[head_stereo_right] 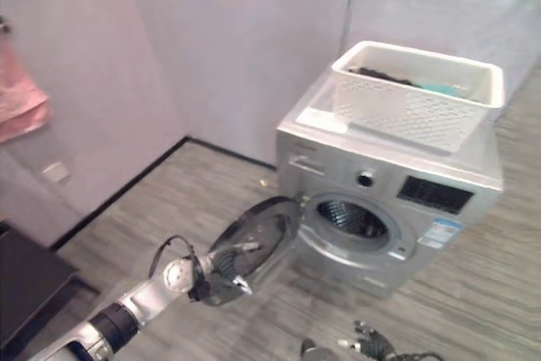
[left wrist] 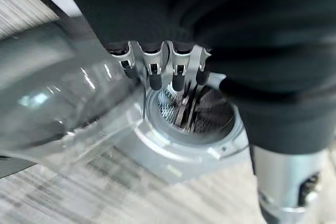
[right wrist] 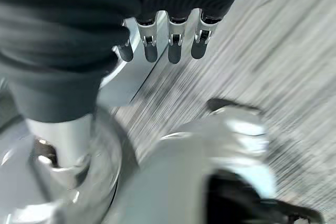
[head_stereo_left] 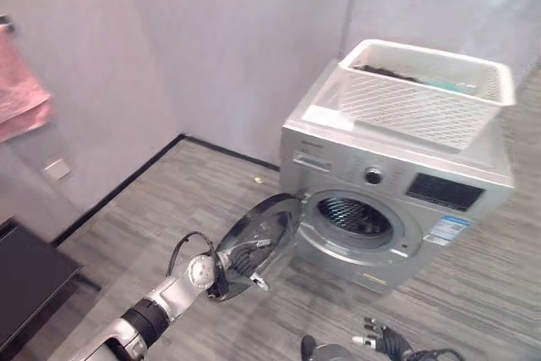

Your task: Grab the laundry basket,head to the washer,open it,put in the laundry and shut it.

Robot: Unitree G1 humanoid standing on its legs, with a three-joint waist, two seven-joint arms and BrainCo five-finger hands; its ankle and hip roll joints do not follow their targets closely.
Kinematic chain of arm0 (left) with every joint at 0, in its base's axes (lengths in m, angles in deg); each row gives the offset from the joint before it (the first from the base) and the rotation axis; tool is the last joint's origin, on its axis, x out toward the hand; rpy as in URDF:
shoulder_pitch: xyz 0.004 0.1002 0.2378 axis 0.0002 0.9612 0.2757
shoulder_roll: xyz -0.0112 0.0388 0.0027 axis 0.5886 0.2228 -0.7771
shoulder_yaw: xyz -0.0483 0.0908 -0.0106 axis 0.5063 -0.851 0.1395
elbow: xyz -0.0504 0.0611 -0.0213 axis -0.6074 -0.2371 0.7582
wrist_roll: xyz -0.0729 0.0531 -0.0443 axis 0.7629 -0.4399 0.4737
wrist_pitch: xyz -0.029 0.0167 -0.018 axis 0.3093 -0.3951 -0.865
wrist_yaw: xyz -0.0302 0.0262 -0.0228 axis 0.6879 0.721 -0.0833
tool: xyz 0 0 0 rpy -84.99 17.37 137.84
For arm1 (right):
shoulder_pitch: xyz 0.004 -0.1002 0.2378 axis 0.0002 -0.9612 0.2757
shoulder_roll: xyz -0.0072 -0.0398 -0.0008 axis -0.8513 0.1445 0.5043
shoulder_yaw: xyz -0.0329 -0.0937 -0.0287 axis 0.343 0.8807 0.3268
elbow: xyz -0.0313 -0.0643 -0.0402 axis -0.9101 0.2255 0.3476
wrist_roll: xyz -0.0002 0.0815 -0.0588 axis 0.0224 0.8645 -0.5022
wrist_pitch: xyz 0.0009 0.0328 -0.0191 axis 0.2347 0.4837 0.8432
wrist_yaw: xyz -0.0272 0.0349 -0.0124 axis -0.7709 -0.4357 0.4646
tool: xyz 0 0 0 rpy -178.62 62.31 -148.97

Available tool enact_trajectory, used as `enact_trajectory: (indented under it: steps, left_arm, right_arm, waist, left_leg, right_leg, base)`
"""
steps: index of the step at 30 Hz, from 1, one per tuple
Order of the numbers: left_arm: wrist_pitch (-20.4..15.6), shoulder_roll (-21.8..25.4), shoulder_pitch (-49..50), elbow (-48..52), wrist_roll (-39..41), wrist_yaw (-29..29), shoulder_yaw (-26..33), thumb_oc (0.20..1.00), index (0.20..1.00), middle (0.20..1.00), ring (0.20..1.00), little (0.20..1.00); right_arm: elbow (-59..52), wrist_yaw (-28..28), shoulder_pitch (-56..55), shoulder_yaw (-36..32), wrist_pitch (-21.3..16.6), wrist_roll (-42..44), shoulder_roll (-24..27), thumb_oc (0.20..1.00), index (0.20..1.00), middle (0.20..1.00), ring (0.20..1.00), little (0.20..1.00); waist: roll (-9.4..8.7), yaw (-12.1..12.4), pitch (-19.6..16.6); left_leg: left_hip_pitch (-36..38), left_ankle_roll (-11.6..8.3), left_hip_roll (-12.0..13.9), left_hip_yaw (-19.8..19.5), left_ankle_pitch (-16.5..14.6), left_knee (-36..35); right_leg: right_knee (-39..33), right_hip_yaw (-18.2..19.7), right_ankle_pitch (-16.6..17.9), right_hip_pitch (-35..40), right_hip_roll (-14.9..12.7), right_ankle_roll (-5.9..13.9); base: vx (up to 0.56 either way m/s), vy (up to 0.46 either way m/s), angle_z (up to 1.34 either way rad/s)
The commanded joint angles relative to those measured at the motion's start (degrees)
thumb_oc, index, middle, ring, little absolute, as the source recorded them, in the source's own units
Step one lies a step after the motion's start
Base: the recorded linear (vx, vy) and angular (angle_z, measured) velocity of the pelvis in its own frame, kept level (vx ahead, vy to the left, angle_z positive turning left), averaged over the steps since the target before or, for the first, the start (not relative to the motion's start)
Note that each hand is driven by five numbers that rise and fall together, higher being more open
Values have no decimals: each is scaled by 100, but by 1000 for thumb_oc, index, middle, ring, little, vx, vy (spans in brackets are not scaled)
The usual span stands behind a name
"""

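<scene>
The silver washer (head_stereo_left: 406, 196) stands against the wall with its round glass door (head_stereo_left: 272, 224) swung wide open to the left, so the dark drum (head_stereo_left: 355, 217) shows. The white laundry basket (head_stereo_left: 423, 99) sits on top of the washer, holding dark laundry (head_stereo_left: 385, 71) and a teal piece (head_stereo_left: 456, 86). My left hand (head_stereo_left: 241, 261) is at the open door's inner side, in front of the glass, its fingers (left wrist: 155, 74) relaxed against the door. My right hand (head_stereo_left: 382, 342) hangs low in front of the washer, with its fingers (right wrist: 176, 45) loose and holding nothing.
A pink towel (head_stereo_left: 21, 99) hangs on the left wall above a wall socket (head_stereo_left: 57, 169). A dark low piece of furniture (head_stereo_left: 25, 281) stands at the lower left. The grey wood floor (head_stereo_left: 169, 209) spreads left of the washer.
</scene>
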Motion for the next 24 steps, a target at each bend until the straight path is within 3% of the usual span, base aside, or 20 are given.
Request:
enact_trajectory:
  steps: [1,2,3,6,10,13,16,18,24]
  left_arm:
    - [68,-305,-487,-328,-220,-327,222,1000,1000,1000,1000,1000]
    - [183,-499,-580,-651,-179,-618,331,1000,1000,1000,1000,1000]
    - [246,-690,-664,-942,-69,-911,515,1000,1000,1000,1000,1000]
    - [270,-1173,-853,-1726,505,-1417,888,1000,1000,1000,1000,1000]
    - [268,-1296,-957,-2220,908,-1679,1103,1000,1000,1000,1000,1000]
    - [269,-1318,-738,-2552,928,-1733,1277,1000,1000,1000,1000,1000]
    - [205,-1242,-350,-2963,900,-1773,1517,1000,1000,1000,1000,1000]
    - [152,-1061,110,-3202,782,-1730,1738,1000,1000,1000,1000,1000]
    - [30,-704,531,-3714,230,-1913,2062,1000,1000,1000,1000,1000]
  right_arm:
    - [-179,68,33,44,-62,-170,105,1000,1000,1000,1000,1000]
    - [-107,164,6,43,-41,-172,67,1000,1000,1000,1000,1000]
    - [-94,248,10,54,-29,-178,46,1000,1000,1000,1000,1000]
    - [127,395,177,168,-30,-194,-42,1000,1000,1000,1000,1000]
    - [569,538,603,402,-75,-182,-138,1000,1000,1000,1000,1000]
    - [602,483,675,491,-43,-303,-248,1000,1000,1000,1000,1000]
    - [635,368,747,559,-30,-451,-274,1000,1000,1000,1000,1000]
    - [653,268,814,598,-16,-540,-328,1000,1000,1000,1000,1000]
    - [819,210,776,612,-88,-775,-357,1000,1000,1000,1000,1000]
  waist:
    - [-140,48,188]
    - [-216,95,273]
    - [-299,159,368]
    - [-515,288,541]
    - [-446,677,877]
    - [-381,737,794]
    - [-393,813,559]
    - [-395,878,386]
    - [-416,936,234]
  left_leg:
    - [-615,248,182,-549,887,1430]
    - [-955,289,172,-741,998,1740]
    - [-1269,355,85,-855,863,1812]
    - [-1935,360,-216,-1099,631,1328]
    - [-2503,101,-649,-1770,1335,72]
    - [-2317,68,-585,-1684,1381,-188]
    - [-2149,142,-621,-1537,1146,-60]
    - [-1897,261,-609,-1171,938,-7]
    - [-1576,446,-724,-784,643,-8]
  right_leg:
    - [44,278,-470,304,90,-87]
    - [15,286,-538,376,75,-159]
    - [-42,317,-599,487,42,-182]
    - [-143,437,-656,649,-35,-194]
    - [-154,856,-793,1040,200,-192]
    - [-215,1078,-899,1254,204,-111]
    - [-184,1316,-945,1287,-7,-13]
    - [-120,1531,-909,1313,-209,114]
    - [-76,1628,-861,1337,-516,323]
  base:
    - [65,-193,-62]
    - [22,-86,-44]
    - [33,-101,-25]
    - [94,-17,16]
    - [168,124,-35]
    - [183,138,-90]
    - [238,229,-96]
    - [278,271,-79]
    - [133,200,-66]
